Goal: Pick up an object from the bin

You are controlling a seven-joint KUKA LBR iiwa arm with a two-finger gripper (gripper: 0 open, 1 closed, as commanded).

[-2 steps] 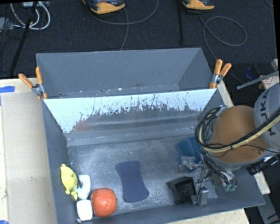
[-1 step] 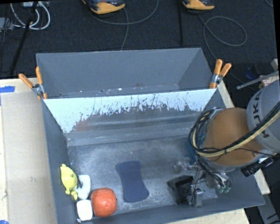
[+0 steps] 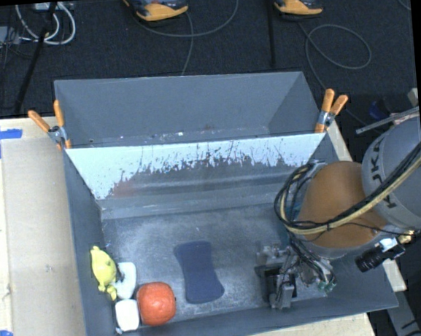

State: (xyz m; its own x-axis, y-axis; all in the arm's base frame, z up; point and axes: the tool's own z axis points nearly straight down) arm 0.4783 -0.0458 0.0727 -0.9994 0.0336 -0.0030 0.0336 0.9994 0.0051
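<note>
Low over the bin floor sits the gripper (image 3: 282, 284), a dark cluster of metal right down at the bottom of the bin (image 3: 191, 118), and whether it is open or closed I cannot tell, nor can I make out anything held in it. Just behind it, on the arm's side, loop the black cables (image 3: 292, 202) and the orange cover (image 3: 332, 198) of the wrist. Bare grey floor lies directly around it. Nearest thing out from it, on the side away from the arm, is the dark blue pad (image 3: 198, 272), lying flat with a slightly narrowed middle, near but apart from the gripper. That looks like the handiest candidate. It should be light and soft, probably foam or rubber, so no worry about breaking it, but flat on the floor it offers little height. My call is to pinch it across that narrow waist, pressing down so it buckles up into the grip. Further out past the pad sits a red-orange ball (image 3: 156, 302), likely smooth and ready to roll, best taken across its widest part. Touching it are white blocks (image 3: 127, 314), and farthest off, against the far side wall, a yellow toy (image 3: 102, 267).
</note>
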